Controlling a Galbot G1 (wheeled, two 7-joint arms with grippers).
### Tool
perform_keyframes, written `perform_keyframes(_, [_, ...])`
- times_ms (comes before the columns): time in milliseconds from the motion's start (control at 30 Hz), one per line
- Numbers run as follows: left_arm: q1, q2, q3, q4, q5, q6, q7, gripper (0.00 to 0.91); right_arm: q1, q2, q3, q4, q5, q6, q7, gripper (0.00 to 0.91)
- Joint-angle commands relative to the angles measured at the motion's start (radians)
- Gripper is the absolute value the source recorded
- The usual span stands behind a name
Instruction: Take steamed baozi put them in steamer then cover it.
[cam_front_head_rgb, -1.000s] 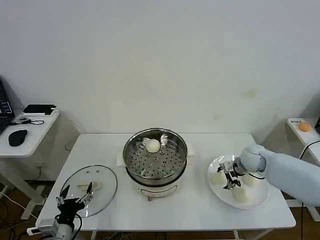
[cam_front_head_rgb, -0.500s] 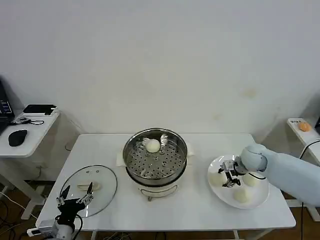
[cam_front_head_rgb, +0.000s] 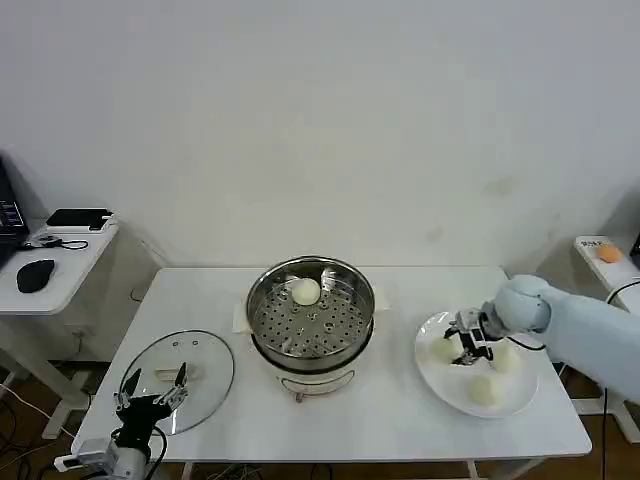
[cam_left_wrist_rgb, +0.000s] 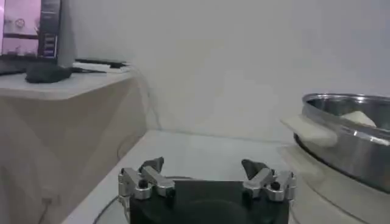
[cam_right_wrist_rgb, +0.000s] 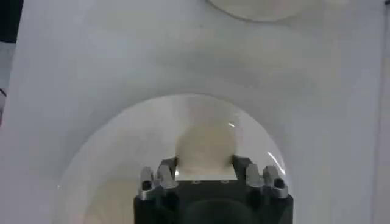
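Head view: one steamed baozi (cam_front_head_rgb: 305, 292) sits at the back of the steamer (cam_front_head_rgb: 311, 318), mid-counter (cam_front_head_rgb: 390, 420). Three more lie on the white plate (cam_front_head_rgb: 478, 376) by the counter's right edge. Right end effector (cam_front_head_rgb: 467, 341) has risen a little from a second ago over the plate, fingers straddling a bun. Left end effector (cam_front_head_rgb: 152, 389) hangs spread wide over the cover (cam_front_head_rgb: 178, 380) near the front-left corner, unmoved.

Left wrist view: fingers splayed, empty, steamer rim (cam_left_wrist_rgb: 350, 131) beyond.

Right wrist view: bun (cam_right_wrist_rgb: 204, 146) between open fingers, not yet pinched. Buns look soft, light, easily dented; grip gently across the widest part.
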Motion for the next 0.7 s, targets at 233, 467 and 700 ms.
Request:
perform_keyframes(233, [-0.01, 0.009, 0.008, -0.005, 0.004, 0.003, -0.002, 0.907, 0.42, 0.004, -0.193, 0.099, 0.183, -0.048, 0.023, 0.635])
perform_keyframes(467, [-0.014, 0.022, 0.001, -0.004, 0.001, 0.003, -0.002, 0.907, 0.623, 0.194, -0.296, 0.13, 0.41, -0.169, 0.104, 0.635])
perform_keyframes(700, [-0.018, 0.024, -0.001, 0.005, 0.002, 0.002, -0.002, 0.907, 0.648, 0.403, -0.298, 0.108, 0.575, -0.284, 0.192, 0.645])
